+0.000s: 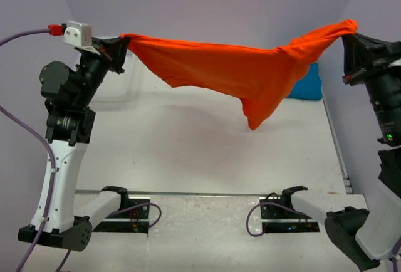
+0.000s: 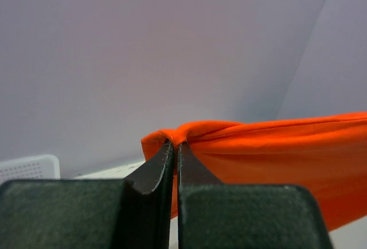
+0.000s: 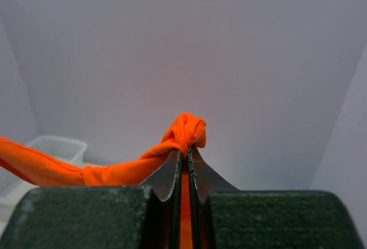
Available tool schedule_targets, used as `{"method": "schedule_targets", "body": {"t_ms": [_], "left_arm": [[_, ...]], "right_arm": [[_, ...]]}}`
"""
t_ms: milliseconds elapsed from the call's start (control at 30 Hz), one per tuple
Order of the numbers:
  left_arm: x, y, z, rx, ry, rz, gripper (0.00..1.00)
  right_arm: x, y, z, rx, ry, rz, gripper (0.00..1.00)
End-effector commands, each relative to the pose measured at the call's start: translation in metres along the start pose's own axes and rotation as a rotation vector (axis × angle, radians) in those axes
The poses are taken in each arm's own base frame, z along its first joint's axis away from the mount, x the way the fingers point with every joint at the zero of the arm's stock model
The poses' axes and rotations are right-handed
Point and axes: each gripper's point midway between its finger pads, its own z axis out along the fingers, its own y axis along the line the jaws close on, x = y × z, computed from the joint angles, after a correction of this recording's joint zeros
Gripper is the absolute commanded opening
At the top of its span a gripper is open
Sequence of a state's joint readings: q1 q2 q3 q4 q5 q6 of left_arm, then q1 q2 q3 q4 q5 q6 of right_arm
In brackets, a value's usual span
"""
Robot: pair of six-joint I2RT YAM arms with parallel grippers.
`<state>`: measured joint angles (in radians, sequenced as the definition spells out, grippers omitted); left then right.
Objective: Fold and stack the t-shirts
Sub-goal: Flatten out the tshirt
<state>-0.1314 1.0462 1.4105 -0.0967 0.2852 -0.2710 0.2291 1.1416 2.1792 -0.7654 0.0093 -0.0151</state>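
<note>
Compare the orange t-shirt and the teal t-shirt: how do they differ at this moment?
The orange t-shirt is bright orange-red; the teal t-shirt is blue-green. The orange t-shirt hangs in the air, pinched by the left gripper and the right gripper; the teal t-shirt lies on the table, far right, unheld. The orange t-shirt shows almost whole; the teal t-shirt is mostly hidden behind it. Both look plain, without print.

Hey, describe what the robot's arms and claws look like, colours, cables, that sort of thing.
The left arm and right arm have white lower shells and black joints. A purple cable runs to a red plug on the left one's white camera box. The left claw and right claw each have two thin, dark, tapering fingers.
</note>
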Motion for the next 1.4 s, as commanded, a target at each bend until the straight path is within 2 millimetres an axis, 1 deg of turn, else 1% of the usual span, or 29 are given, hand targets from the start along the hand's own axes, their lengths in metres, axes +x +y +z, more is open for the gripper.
{"method": "schedule_targets", "body": {"t_ms": [0,100,133,200,233,267,300,367,400,500,567,633,733,767,800,833,867,900,933,967,1000,1033,1067,1100,1133,1167,1233,1267,1367], "left_arm": [[0.005,0.007,-0.004,-0.044,0.055,0.005,0.00],[0.009,0.022,0.014,-0.102,0.083,-0.003,0.00],[0.016,0.031,0.031,-0.117,0.108,-0.006,0.00],[0.024,0.041,0.050,-0.133,0.124,0.003,0.00],[0.031,0.052,0.070,-0.149,0.141,0.007,0.00],[0.036,0.060,0.080,-0.162,0.155,0.024,0.00],[0.043,0.071,0.098,-0.185,0.171,0.028,0.00],[0.049,0.083,0.111,-0.205,0.192,0.042,0.00],[0.053,0.089,0.121,-0.216,0.205,0.043,0.00],[0.062,0.095,0.126,-0.225,0.220,0.058,0.00],[0.059,0.093,0.122,-0.223,0.212,0.063,0.00],[0.064,0.092,0.118,-0.220,0.223,0.060,0.00],[0.059,0.085,0.105,-0.210,0.219,0.049,0.00],[0.046,0.076,0.097,-0.192,0.195,0.041,0.00],[0.050,0.073,0.091,-0.183,0.205,0.034,0.00],[0.047,0.068,0.087,-0.174,0.200,0.029,0.00],[0.032,0.058,0.076,-0.157,0.170,0.024,0.00],[0.034,0.055,0.069,-0.146,0.176,0.019,0.00],[0.031,0.050,0.063,-0.134,0.171,0.018,0.00],[0.016,0.040,0.050,-0.115,0.141,0.021,0.00],[0.015,0.035,0.043,-0.104,0.141,0.017,0.00],[0.011,0.031,0.037,-0.095,0.134,0.019,0.00],[-0.001,0.021,0.023,-0.076,0.116,0.024,0.00],[-0.008,0.016,0.016,-0.068,0.104,0.026,0.00],[-0.013,0.012,0.010,-0.062,0.096,0.025,0.00],[-0.025,0.003,-0.001,-0.044,0.075,0.029,0.00],[-0.034,-0.003,-0.011,-0.035,0.062,0.030,0.00],[-0.043,-0.008,-0.018,-0.027,0.046,0.035,0.00],[-0.048,-0.010,-0.022,-0.029,0.039,0.043,0.00]], "right_arm": [[0.022,0.002,0.021,-0.006,0.065,0.007,0.00],[0.027,0.009,0.048,-0.034,0.097,0.041,0.00],[0.034,0.009,0.069,-0.035,0.122,0.035,0.00],[0.043,0.010,0.092,-0.044,0.135,0.026,0.00],[0.057,0.010,0.118,-0.042,0.160,0.025,0.00],[0.063,0.010,0.129,-0.043,0.172,0.024,0.00],[0.062,0.009,0.136,-0.043,0.163,0.024,0.00],[0.087,0.011,0.158,-0.051,0.209,0.026,0.00],[0.096,0.011,0.164,-0.051,0.223,0.026,0.00],[0.121,0.007,0.179,-0.055,0.268,-0.013,0.00],[0.128,0.003,0.182,-0.041,0.283,-0.022,0.00],[0.128,0.003,0.180,-0.039,0.285,-0.022,0.00],[0.119,0.007,0.168,-0.052,0.277,-0.013,0.00],[0.116,0.005,0.163,-0.044,0.274,-0.014,0.00],[0.109,0.005,0.153,-0.040,0.267,-0.015,0.00],[0.107,0.005,0.146,-0.038,0.264,-0.017,0.00],[0.102,0.006,0.138,-0.040,0.254,-0.018,0.00],[0.107,0.004,0.133,-0.025,0.268,-0.023,0.00],[0.087,0.006,0.115,-0.026,0.224,-0.027,0.00],[0.081,0.006,0.106,-0.027,0.212,-0.030,0.00],[0.078,0.008,0.098,-0.032,0.210,-0.029,0.00],[0.060,0.008,0.080,-0.026,0.169,-0.031,0.00],[0.054,0.009,0.072,-0.026,0.158,-0.031,0.00],[0.049,0.009,0.062,-0.025,0.150,-0.031,0.00],[0.035,0.012,0.046,-0.035,0.115,-0.028,0.00],[0.030,0.013,0.039,-0.037,0.101,-0.026,0.00],[0.017,0.015,0.026,-0.043,0.071,-0.022,0.00],[0.010,0.014,0.018,-0.043,0.052,-0.021,0.00],[-0.002,0.015,0.011,-0.049,0.021,-0.016,0.00]]}}
